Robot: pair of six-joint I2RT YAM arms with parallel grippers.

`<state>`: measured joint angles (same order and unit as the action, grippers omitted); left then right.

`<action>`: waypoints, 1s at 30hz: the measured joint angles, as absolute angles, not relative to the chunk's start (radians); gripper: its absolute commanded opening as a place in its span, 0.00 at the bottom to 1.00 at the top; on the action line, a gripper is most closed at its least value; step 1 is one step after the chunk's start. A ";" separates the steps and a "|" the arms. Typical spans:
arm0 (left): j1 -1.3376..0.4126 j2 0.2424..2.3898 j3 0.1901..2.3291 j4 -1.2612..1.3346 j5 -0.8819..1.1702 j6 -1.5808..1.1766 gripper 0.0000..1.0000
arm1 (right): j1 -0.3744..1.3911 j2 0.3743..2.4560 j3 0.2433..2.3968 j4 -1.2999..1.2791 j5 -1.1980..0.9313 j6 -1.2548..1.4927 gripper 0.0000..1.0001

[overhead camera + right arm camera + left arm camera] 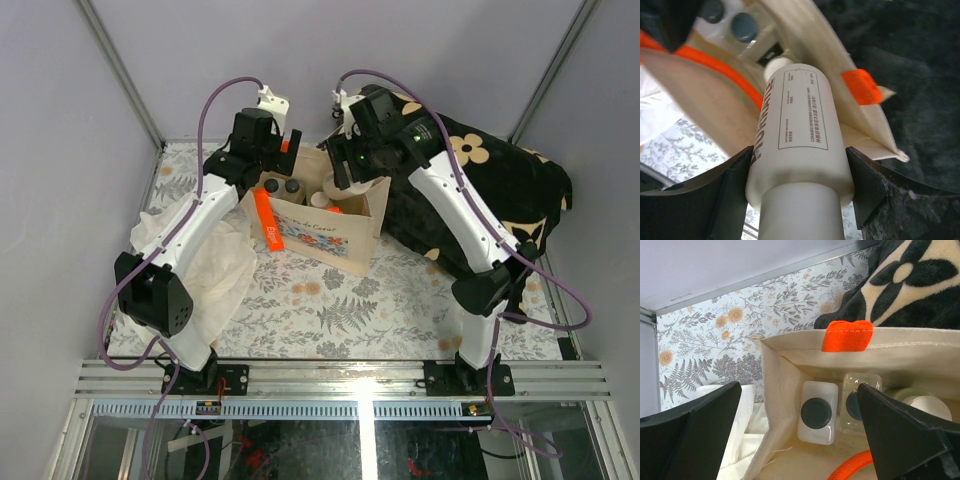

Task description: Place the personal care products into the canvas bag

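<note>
The canvas bag (330, 235) stands open mid-table with orange handles (268, 220). Inside it stand the whitish bottle with dark cap (816, 412), the clear-glass bottle with black cap (856, 401), half hidden by my finger, and the olive bottle with cream cap (922, 404). My left gripper (800, 440) is open and empty above the bag's left end; it shows in the top view (276, 158). My right gripper (800, 185) is shut on the cream bottle (800, 125), held tilted over the bag's right end (347, 185). The two dark caps (744, 26) show beyond it.
A black cushion with beige flowers (490, 190) lies right of and behind the bag. A white cloth (215, 265) lies left of the bag under my left arm. The floral table cover (340, 310) stretches in front. Grey walls close in the back and sides.
</note>
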<state>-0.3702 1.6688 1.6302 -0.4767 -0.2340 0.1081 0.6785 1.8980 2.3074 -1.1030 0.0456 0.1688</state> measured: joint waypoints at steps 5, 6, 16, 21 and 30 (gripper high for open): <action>-0.358 1.666 1.630 -0.477 -0.232 0.109 1.00 | 0.614 1.918 2.308 -1.134 0.073 0.176 0.00; -0.356 1.666 1.630 -0.477 -0.230 0.109 1.00 | 0.609 1.927 2.316 -1.144 0.078 0.178 0.00; -0.343 1.667 1.630 -0.477 -0.212 0.109 1.00 | 0.614 2.027 2.323 -1.251 0.076 0.207 0.00; -0.337 1.671 1.630 -0.477 -0.198 0.109 1.00 | 0.614 2.083 2.317 -1.290 0.079 0.211 0.00; -0.333 1.674 1.630 -0.477 -0.187 0.109 1.00 | 0.615 2.087 2.170 -1.200 0.088 0.206 0.00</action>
<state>-0.3328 1.6737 1.6299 -0.4770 -0.1875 0.1085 0.6151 2.0872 2.1704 -1.2003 0.0879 0.2058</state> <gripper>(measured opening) 0.996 0.739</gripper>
